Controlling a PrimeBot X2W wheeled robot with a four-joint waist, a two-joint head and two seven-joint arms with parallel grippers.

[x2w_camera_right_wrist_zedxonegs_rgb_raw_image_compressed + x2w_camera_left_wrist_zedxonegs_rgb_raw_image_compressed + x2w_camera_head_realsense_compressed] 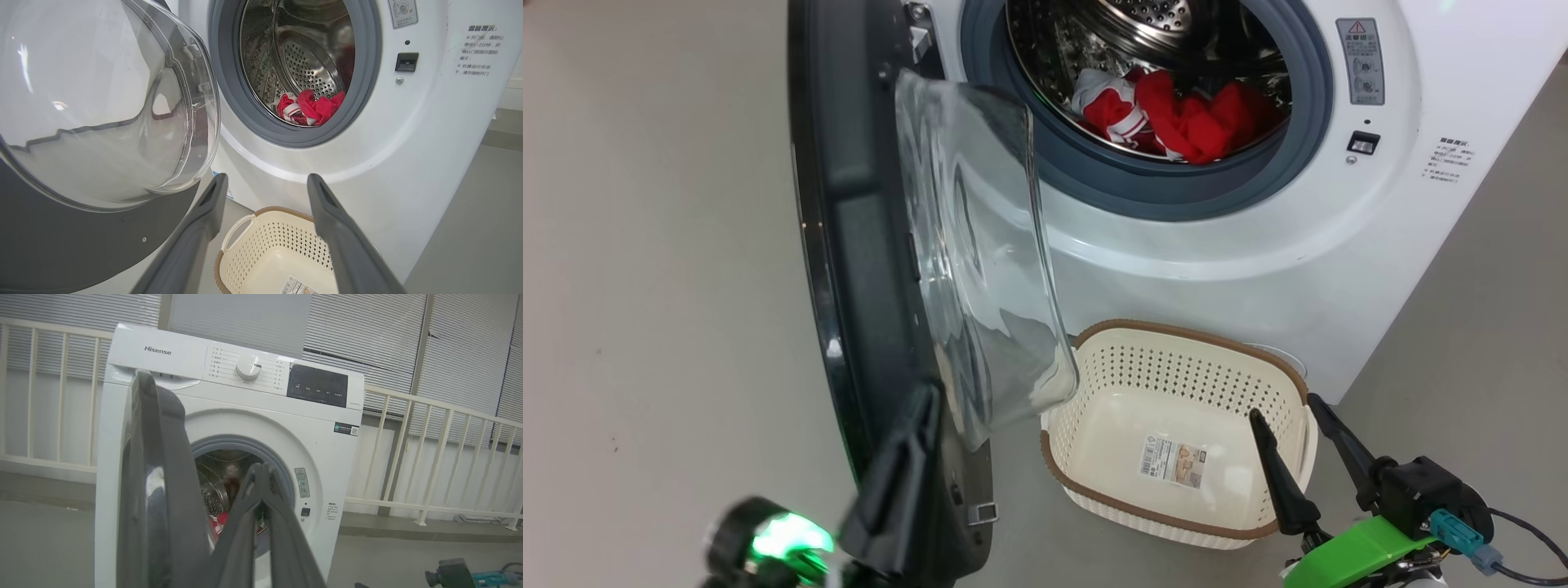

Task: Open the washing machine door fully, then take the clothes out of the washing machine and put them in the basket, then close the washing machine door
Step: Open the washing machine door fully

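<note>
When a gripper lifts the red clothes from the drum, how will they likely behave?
The clothes lie crumpled in soft folds, so they are probably floppy and will drape when lifted. Heaped together, several may lift at once. They look thin, so likely light.

The head view looks steeply down at the washing machine from close in front. The left wrist view faces its front roughly level, farther back. The right wrist view sits nearest, low. All three share the drum opening.
</note>
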